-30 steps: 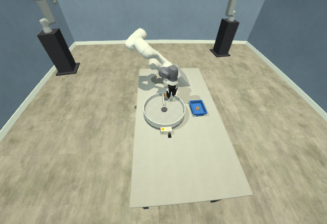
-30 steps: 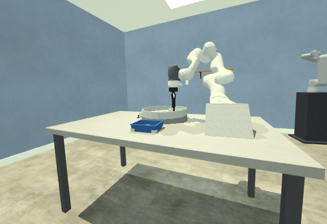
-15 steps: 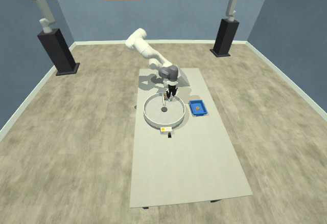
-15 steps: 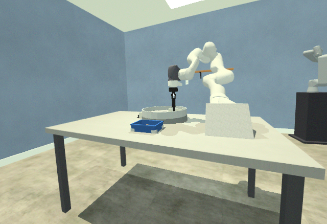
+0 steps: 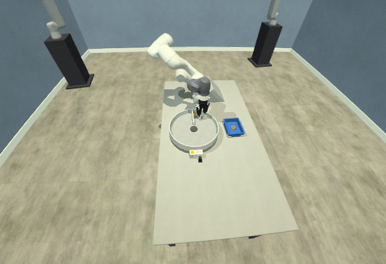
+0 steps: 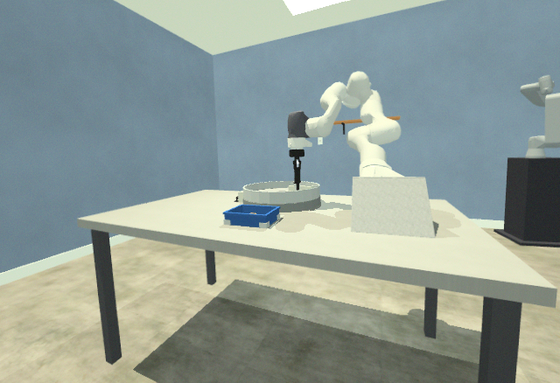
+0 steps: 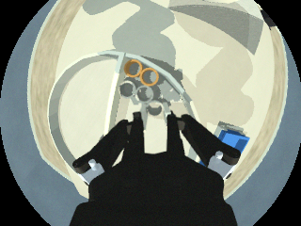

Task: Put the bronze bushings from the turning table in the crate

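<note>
The round white turning table (image 5: pixel 174 137) (image 6: pixel 273 189) (image 7: pixel 62 96) stands on the table. My gripper (image 5: pixel 201 115) (image 6: pixel 297 185) (image 7: pixel 154 109) reaches down inside its far rim and is open around a small bushing (image 7: pixel 154 109) that looks pale grey in the wrist view. Just beyond the fingers lie two grey steel bushings (image 7: pixel 127 89) (image 7: pixel 146 93). Beyond those lie two bronze bushings (image 7: pixel 132 67) (image 7: pixel 150 75). The blue crate (image 5: pixel 225 127) (image 6: pixel 244 219) (image 7: pixel 233 139) stands right of the turning table. One bronze bushing (image 5: pixel 233 126) lies in it.
A white bar (image 5: pixel 192 118) runs from the turning table's rim toward its dark hub (image 5: pixel 193 128). A small yellow-marked box (image 5: pixel 195 152) sits at the turning table's front. The arm's white base block (image 6: pixel 391 207) stands on the table. Two idle arms on black pedestals (image 5: pixel 69 61) (image 5: pixel 265 44) stand by the back wall.
</note>
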Tool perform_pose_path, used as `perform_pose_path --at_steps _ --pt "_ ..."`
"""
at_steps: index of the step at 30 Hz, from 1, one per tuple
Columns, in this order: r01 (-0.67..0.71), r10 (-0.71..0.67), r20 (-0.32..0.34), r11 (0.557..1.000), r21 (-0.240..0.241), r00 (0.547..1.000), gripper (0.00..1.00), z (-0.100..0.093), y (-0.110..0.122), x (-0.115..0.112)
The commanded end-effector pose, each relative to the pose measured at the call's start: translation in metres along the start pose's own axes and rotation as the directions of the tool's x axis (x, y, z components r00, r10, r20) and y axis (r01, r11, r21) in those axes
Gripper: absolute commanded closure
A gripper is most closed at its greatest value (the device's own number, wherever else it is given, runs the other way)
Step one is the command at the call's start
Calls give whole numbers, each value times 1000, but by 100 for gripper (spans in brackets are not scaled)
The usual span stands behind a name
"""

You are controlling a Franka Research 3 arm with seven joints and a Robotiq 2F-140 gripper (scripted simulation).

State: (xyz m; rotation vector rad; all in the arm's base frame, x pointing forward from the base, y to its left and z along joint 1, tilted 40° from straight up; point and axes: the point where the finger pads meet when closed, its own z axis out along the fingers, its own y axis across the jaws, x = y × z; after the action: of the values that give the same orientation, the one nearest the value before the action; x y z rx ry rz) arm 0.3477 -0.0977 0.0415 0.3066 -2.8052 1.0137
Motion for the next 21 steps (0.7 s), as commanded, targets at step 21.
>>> perform_pose_path --at_steps 21 --pt "5 -5 -2 1000 -3 1000 100 -14 1 1"
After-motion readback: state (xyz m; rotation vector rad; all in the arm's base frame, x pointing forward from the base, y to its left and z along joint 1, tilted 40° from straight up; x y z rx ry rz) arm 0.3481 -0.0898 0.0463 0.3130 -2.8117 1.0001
